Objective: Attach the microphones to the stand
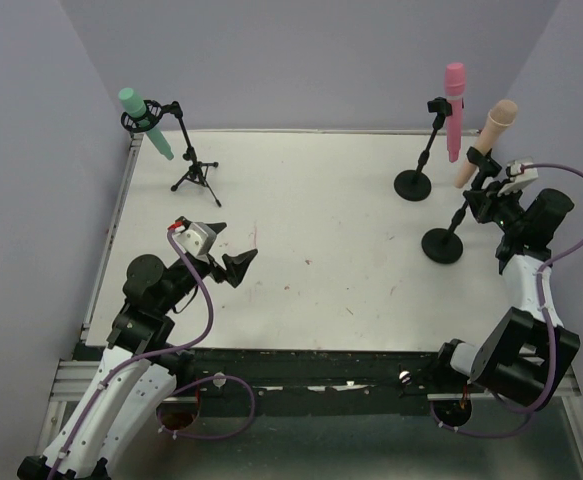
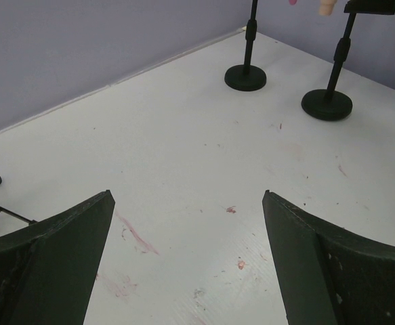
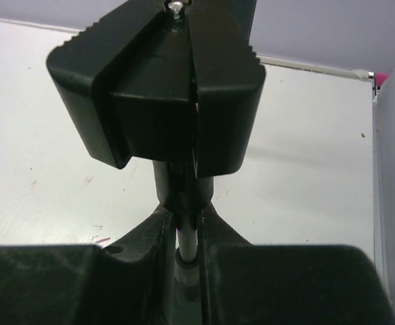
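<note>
The teal-green microphone (image 1: 136,112) sits in the ring mount of a tripod stand (image 1: 196,172) at the far left. The pink microphone (image 1: 455,105) is clipped on a round-base stand (image 1: 413,184) at the far right. The peach microphone (image 1: 484,142) sits in the clip of a second round-base stand (image 1: 442,245). My right gripper (image 1: 474,206) is shut on that stand's pole (image 3: 186,252), just under its black clip (image 3: 158,95). My left gripper (image 1: 233,262) is open and empty above the table; its view shows both round bases (image 2: 245,76) (image 2: 327,104).
The white table (image 1: 321,260) has faint pink marks (image 2: 136,233). Purple walls close in on the far, left and right sides. A tripod leg (image 2: 4,211) lies at the left edge of the left wrist view. Purple cables loop round both arms.
</note>
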Available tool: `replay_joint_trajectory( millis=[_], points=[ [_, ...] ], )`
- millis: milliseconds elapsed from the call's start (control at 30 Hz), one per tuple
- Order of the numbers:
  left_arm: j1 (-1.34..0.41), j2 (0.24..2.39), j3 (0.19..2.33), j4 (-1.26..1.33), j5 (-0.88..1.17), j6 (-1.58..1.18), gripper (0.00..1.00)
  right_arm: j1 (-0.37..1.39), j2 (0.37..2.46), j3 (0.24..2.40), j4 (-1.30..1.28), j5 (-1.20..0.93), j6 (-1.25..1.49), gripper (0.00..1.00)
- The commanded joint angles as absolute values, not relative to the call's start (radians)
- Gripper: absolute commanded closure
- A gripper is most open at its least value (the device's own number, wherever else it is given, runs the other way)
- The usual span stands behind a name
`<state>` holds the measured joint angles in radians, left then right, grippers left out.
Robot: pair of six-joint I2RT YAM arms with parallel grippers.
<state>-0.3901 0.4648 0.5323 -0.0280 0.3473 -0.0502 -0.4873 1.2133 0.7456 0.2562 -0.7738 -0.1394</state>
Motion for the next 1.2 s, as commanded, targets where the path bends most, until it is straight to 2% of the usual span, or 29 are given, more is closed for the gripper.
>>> replay_joint_trajectory(
  millis=[0, 167, 333, 400, 600, 800, 1033, 1167],
  points=[
    [-0.388, 0.451, 0.526, -0.034, 0.334, -0.06, 0.02, -0.5, 1.209, 0.709, 0.367, -0.796, -0.141, 0.7],
    [-0.388, 0.436, 0.523, -0.038, 0.339, -0.066, 0.02, -0.525, 1.164, 0.687, 0.313, -0.884, -0.167, 0.27],
    [-0.387, 0.422, 0.525, -0.041, 0.341, -0.069, 0.02, -0.589, 1.128, 0.736, 0.212, -0.914, -0.141, 0.06],
    [-0.387, 0.416, 0.525, -0.048, 0.339, -0.069, 0.02, -0.604, 1.109, 0.771, 0.113, -0.899, -0.179, 0.02],
    [-0.39, 0.399, 0.528, -0.058, 0.333, -0.077, 0.02, -0.606, 1.013, 0.887, -0.335, -0.81, -0.4, 0.0],
    [-0.388, 0.4, 0.537, -0.069, 0.344, -0.087, 0.02, -0.606, 0.917, 0.949, -0.63, -0.811, -0.488, 0.0],
    [-0.387, 0.399, 0.534, -0.066, 0.348, -0.097, 0.02, -0.604, 0.9, 0.971, -0.946, -1.072, -0.676, 0.0],
    [-0.388, 0.417, 0.541, -0.069, 0.347, -0.098, 0.02, -0.6, 0.939, 0.969, -0.96, -1.265, -0.7, 0.01]
  ],
)
